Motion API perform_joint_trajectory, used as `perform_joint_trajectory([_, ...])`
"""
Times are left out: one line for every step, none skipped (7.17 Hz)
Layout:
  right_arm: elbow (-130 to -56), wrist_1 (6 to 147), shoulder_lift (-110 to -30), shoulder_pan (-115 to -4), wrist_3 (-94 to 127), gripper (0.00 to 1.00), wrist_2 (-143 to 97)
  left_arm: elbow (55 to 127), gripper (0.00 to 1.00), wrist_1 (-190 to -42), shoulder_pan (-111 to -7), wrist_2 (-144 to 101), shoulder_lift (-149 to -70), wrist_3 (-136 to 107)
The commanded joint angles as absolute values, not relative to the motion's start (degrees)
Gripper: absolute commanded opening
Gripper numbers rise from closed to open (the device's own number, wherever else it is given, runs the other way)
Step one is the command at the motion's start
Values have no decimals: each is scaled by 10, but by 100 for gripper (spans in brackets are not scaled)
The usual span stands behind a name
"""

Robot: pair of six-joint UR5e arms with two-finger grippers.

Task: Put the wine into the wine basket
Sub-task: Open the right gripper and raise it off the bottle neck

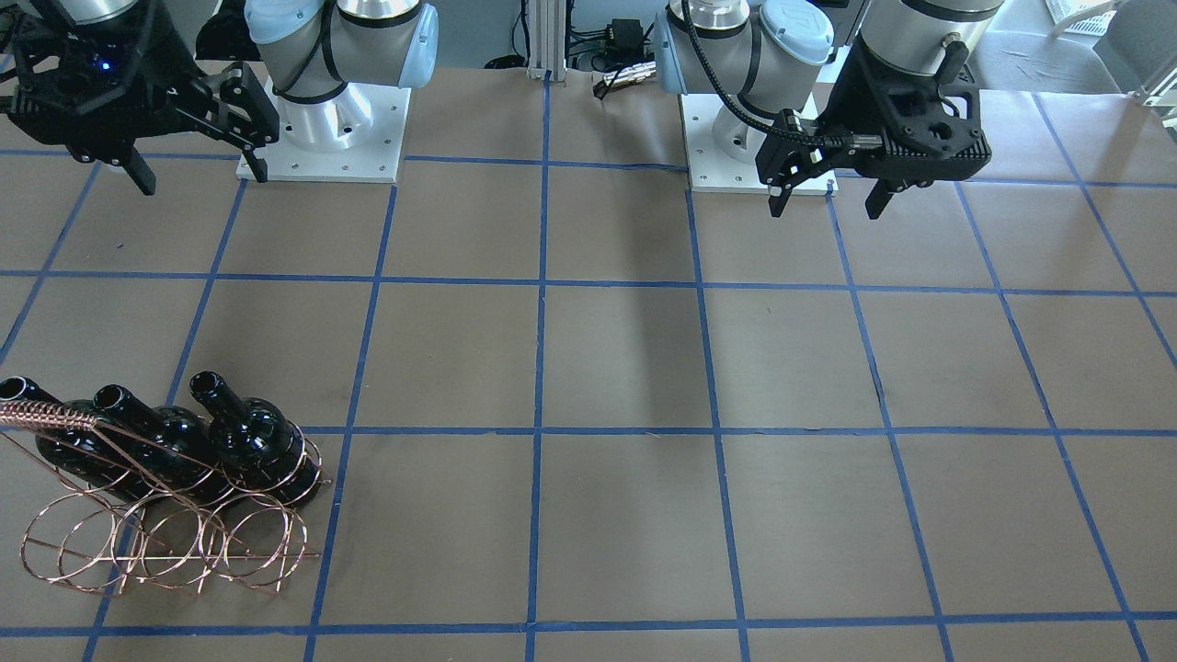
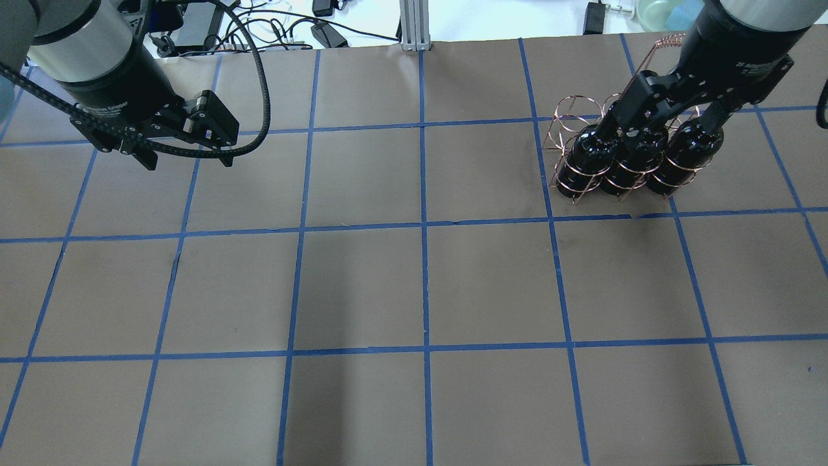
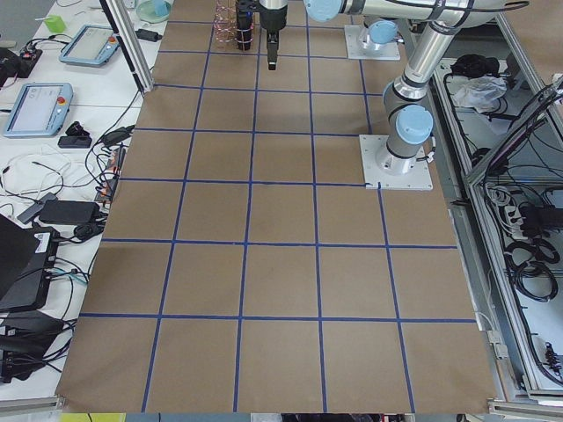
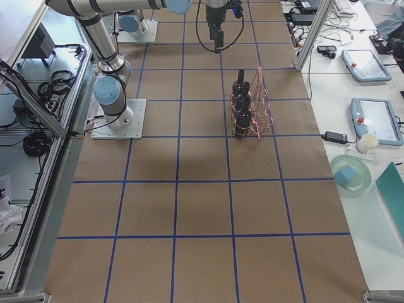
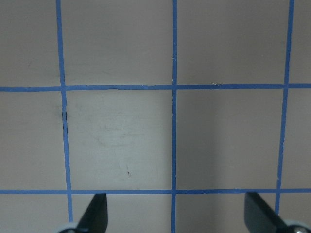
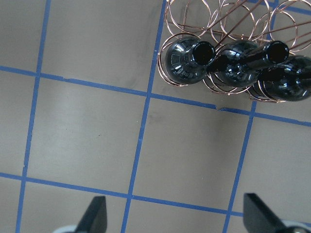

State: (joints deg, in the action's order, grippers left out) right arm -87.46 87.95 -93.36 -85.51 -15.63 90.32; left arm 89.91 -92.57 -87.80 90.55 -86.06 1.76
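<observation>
Three glossy black wine bottles (image 1: pixel 253 437) (image 1: pixel 175 432) (image 1: pixel 74 450) sit neck-up in the copper wire basket (image 1: pixel 165 542), in the hoop row nearest the robot. They also show in the right wrist view (image 6: pixel 182 58) and, part hidden by the gripper, in the overhead view (image 2: pixel 582 158). My right gripper (image 1: pixel 198 175) (image 6: pixel 176 213) is open and empty, held high, apart from the bottles. My left gripper (image 1: pixel 828 198) (image 2: pixel 187 162) (image 5: pixel 176 213) is open and empty above bare table.
The brown table (image 2: pixel 420 291) is marked with a blue tape grid. The basket's twisted handle (image 1: pixel 46 414) rises above the bottle necks. The arm bases (image 1: pixel 322 138) (image 1: pixel 736 138) stand at the robot's edge. Cables and devices (image 2: pixel 323 29) lie beyond the far edge.
</observation>
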Motion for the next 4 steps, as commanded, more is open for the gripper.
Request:
perform_joint_trajectory([-873, 893, -932, -856, -155, 100, 897, 900, 100, -927, -878, 906, -860, 18])
perform_joint_trajectory([-874, 891, -932, -856, -147, 100, 896, 900, 100, -927, -878, 906, -860, 18])
perform_joint_trajectory([-874, 889, -933, -856, -98, 100, 898, 900, 100, -927, -878, 906, -860, 18])
perform_joint_trajectory([-874, 890, -935, -856, -64, 100, 899, 900, 100, -927, -878, 904, -860, 18])
